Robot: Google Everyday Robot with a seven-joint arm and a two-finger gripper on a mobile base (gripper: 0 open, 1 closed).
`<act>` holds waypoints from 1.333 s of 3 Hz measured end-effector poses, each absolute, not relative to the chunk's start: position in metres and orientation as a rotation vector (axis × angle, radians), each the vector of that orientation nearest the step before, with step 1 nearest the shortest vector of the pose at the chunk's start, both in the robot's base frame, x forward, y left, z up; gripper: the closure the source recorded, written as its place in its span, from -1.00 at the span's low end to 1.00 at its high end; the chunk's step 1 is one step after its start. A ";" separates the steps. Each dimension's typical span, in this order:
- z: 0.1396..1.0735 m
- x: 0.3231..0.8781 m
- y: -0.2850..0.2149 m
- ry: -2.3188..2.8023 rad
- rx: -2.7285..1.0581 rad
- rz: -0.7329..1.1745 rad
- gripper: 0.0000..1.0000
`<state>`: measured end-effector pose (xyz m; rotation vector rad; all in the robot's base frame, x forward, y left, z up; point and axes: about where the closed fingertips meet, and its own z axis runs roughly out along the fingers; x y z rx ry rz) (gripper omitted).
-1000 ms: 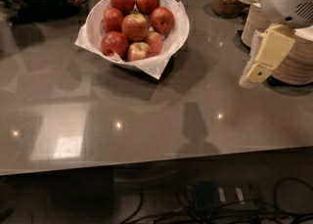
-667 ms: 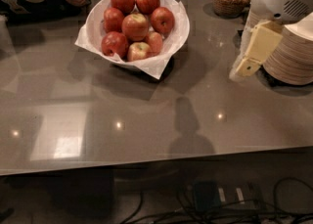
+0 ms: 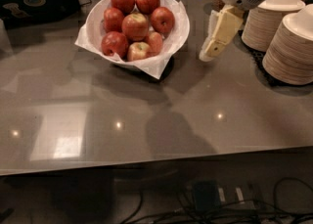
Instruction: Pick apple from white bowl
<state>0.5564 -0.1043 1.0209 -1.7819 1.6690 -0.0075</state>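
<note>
The white bowl [image 3: 182, 31], lined with white paper, stands at the back middle of the grey table and holds several red apples. The apple [image 3: 135, 26], largish with a pale yellow-orange blush on top, sits in the middle of the pile. A smaller apple with a yellow-green patch [image 3: 139, 51] lies at the front of the bowl. My gripper [image 3: 211, 49] hangs from the white arm at the upper right, fingers pointing down, just right of the bowl's rim and above the table. It holds nothing that I can see.
Two stacks of white plates [image 3: 271, 22] [image 3: 291, 49] stand at the right on a dark mat. A dark box [image 3: 36, 0] sits at the back left. The table's front edge [image 3: 156, 162] runs across below, with cables on the floor.
My gripper has moved left, from in front of the plate stacks to just beside the bowl's right rim. The view has not shifted, and the bowl is where it was.
</note>
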 end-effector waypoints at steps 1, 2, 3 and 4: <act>1.019 0.587 -0.077 1.588 -1.810 0.055 -1.00; 1.011 0.615 -0.053 1.541 -1.841 0.117 -1.00; 1.001 0.638 -0.030 1.514 -1.868 0.162 -1.00; 0.992 0.657 -0.013 1.502 -1.879 0.195 -1.00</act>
